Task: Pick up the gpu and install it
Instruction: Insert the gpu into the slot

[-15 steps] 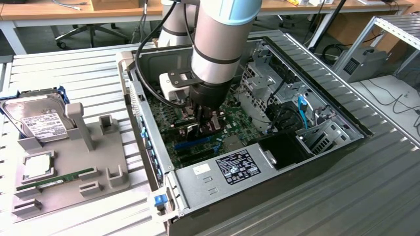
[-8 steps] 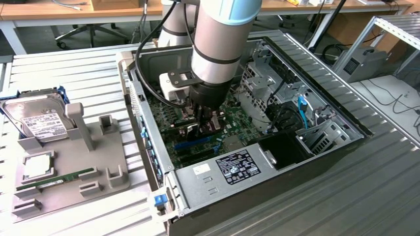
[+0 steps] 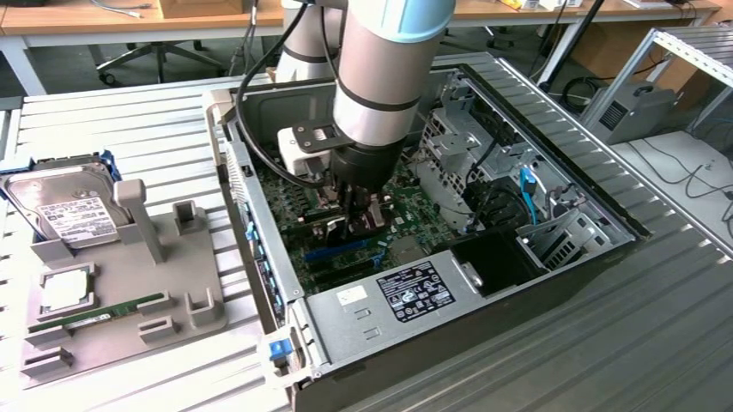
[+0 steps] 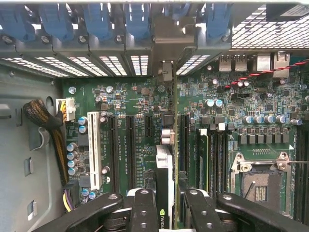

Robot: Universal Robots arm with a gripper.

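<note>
EXTERIOR VIEW
Arm: You have the arm reaching down into the open computer case (image 3: 243,163), which lies on its side on the slatted table (image 3: 641,343).
Gripper: The gripper (image 3: 360,225) sits low over the green motherboard (image 3: 407,204); its load is hard to make out under the wrist.
Left behind: On the exterior view's left, well apart from the case, the grey tray (image 3: 172,257) carries the hard drive (image 3: 69,210) and the RAM stick (image 3: 98,316).

WRIST VIEW
Grip: Your fingers (image 4: 145,208) are clamped on the two faces of the gpu (image 4: 164,164), which stands on edge between them.
Long axis: The card runs straight away from the fingers toward the case's rear wall. Its pale bracket (image 4: 166,41) is up at the row of blue latches (image 4: 96,21).
Line-up: The card's lower edge faces the board and runs parallel to the black slots (image 4: 130,140). The white slot (image 4: 93,150) lies off to one side and the CPU socket (image 4: 260,186) to the other.
Seating: You cannot tell from here whether the edge is already home in its slot; judged by the bracket, it is close.
</note>
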